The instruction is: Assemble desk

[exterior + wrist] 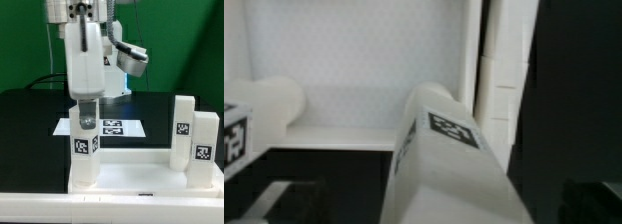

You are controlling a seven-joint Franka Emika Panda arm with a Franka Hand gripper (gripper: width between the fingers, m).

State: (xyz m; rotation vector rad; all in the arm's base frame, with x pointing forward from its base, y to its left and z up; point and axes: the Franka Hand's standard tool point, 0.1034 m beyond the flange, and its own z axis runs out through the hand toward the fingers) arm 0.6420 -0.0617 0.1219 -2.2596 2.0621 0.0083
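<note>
The desk's white tabletop [140,185] lies at the front with its raised rim up, and its textured inside [367,70] shows in the upper left of the wrist view. One white tagged leg [85,155] stands upright at the corner on the exterior view's left. My gripper [86,116] hangs straight over it, open, with the jaws on either side of the leg's top. In the wrist view that leg [446,150] runs up between the dark jaws of the gripper [452,214]. Two more tagged legs [183,125] [205,145] stand on the exterior view's right.
The marker board [108,127] lies flat on the black table behind the tabletop. A green backdrop closes the back. Another white tagged part [260,110] shows at the wrist view's edge beside the tabletop.
</note>
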